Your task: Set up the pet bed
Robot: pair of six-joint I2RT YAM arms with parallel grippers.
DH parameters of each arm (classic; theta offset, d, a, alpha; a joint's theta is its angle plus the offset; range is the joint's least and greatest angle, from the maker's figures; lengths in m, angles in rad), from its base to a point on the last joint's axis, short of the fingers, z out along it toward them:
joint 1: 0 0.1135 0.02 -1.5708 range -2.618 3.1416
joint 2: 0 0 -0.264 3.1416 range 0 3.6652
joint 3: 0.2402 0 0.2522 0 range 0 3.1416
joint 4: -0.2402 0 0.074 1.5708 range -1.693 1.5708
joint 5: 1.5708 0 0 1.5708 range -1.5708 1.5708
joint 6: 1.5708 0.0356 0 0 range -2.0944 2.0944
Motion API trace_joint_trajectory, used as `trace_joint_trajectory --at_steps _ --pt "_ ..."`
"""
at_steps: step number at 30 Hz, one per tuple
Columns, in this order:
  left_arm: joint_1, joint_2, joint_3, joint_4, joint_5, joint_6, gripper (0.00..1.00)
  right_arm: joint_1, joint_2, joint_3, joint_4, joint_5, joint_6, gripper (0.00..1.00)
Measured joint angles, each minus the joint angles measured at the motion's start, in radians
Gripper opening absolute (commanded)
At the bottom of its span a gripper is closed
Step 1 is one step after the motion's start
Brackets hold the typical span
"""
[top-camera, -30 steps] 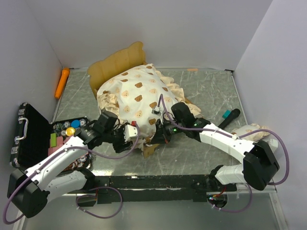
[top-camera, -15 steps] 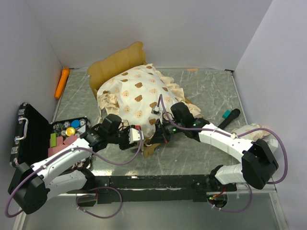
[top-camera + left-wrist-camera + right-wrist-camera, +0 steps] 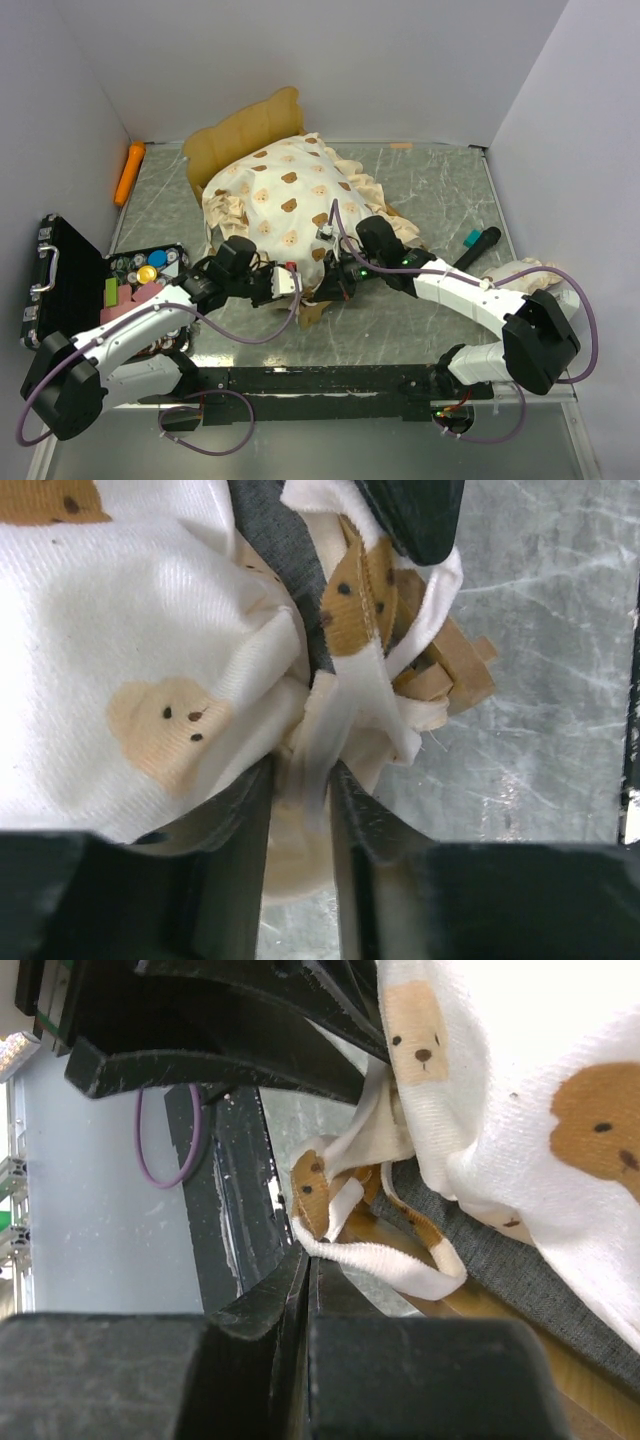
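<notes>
Mattress [image 3: 285,195] lay bunched over the bed frame [image 3: 245,130] on the tabletop [image 3: 430,180]. Left gripper [image 3: 300,770] jaws pinched its corner ruffle. Right gripper [image 3: 305,1255] jaws were clenched on the tie [image 3: 380,1260]. Best bet looked like drawing that corner down evenly, no yanking.

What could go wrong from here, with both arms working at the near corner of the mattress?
1. The jaws of the left gripper clamp only a bunched fold of the mattress; a pull may drag the whole mattress askew on the bed frame.
2. The right gripper seems to pinch the thin tie at its very tips, so it may slip out.
3. Both grippers crowd one corner and may collide.
</notes>
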Motion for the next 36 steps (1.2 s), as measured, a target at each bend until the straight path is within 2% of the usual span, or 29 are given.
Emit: trace_joint_trajectory --at_steps 7,11,12,14,16,23,30,32,34,36 --pt "-0.001 0.017 0.02 -0.009 0.018 0.023 0.03 0.0 0.0 -0.01 0.005 0.0 0.0 0.0" --pt "-0.001 0.008 0.027 -0.035 0.014 0.023 0.01 0.0 0.0 -0.01 0.004 0.0 -0.001 0.0" --pt "-0.001 0.003 0.028 -0.045 0.014 0.022 0.02 0.0 0.0 -0.01 0.004 0.0 -0.001 0.0" --pt "-0.002 -0.013 0.028 -0.087 0.013 0.021 0.11 0.0 0.0 -0.01 0.003 0.0 -0.002 0.0" --pt "-0.003 -0.028 0.028 -0.122 0.013 0.02 0.16 0.0 0.0 -0.01 0.001 0.001 -0.005 0.0" --pt "-0.003 -0.079 0.018 -0.173 -0.002 0.016 0.19 0.0 0.017 -0.009 -0.005 -0.001 -0.008 0.0" --pt "-0.003 -0.005 0.015 -0.19 -0.002 0.011 0.49 0.0 0.018 -0.009 -0.015 0.0 -0.014 0.0" --pt "-0.003 -0.003 0.015 -0.201 0.002 0.011 0.54 0.0 0.018 -0.009 -0.015 0.0 -0.016 0.0" --pt "-0.003 -0.003 0.015 -0.206 0.008 0.002 0.52 0.0 0.018 -0.009 -0.015 -0.001 -0.016 0.0" --pt "-0.003 -0.003 0.015 -0.204 0.01 -0.007 0.45 0.0 0.018 -0.009 -0.015 0.0 -0.016 0.0"
